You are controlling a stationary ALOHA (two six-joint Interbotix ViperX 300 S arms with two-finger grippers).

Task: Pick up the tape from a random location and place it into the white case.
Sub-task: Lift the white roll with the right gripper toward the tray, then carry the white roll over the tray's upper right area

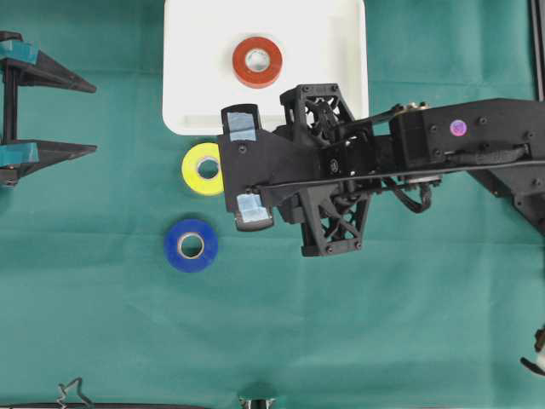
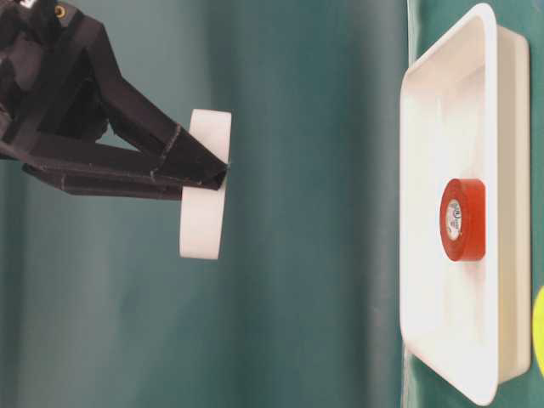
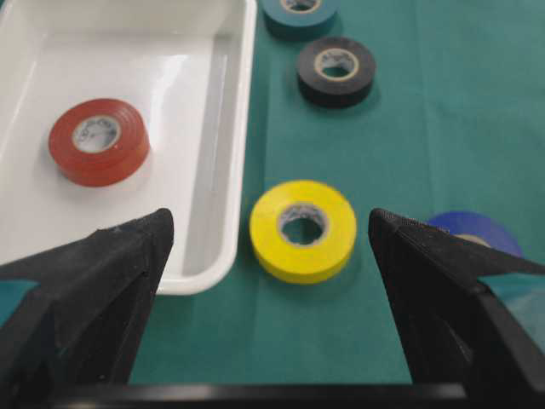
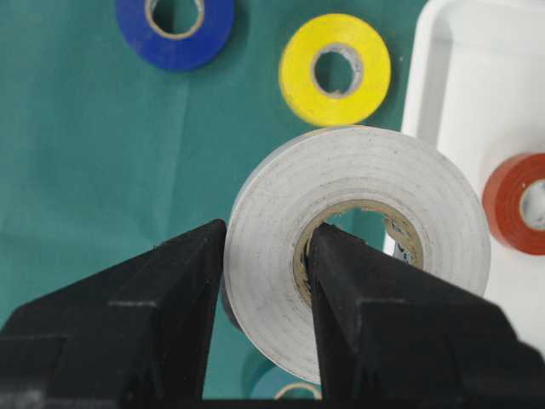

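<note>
With a white tape point(image 4: 358, 247) pinched through its wall, one jaw in the core, the right gripper point(image 4: 268, 256) hangs above the counter point(image 1: 383, 324) by the case point(image 1: 341, 34), so the carry is in hand. Next it must move over the case, clear of the red roll point(image 1: 257, 61), and let go. The left gripper point(image 3: 268, 281) waits with jaws wide.

A green cloth point(image 1: 409, 324) covers the whole table, evenly lit.

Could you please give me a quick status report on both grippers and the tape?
Right gripper shut on white tape, lifted beside the white case. Left gripper open, empty. Red tape already in case. Nothing blocking.
</note>
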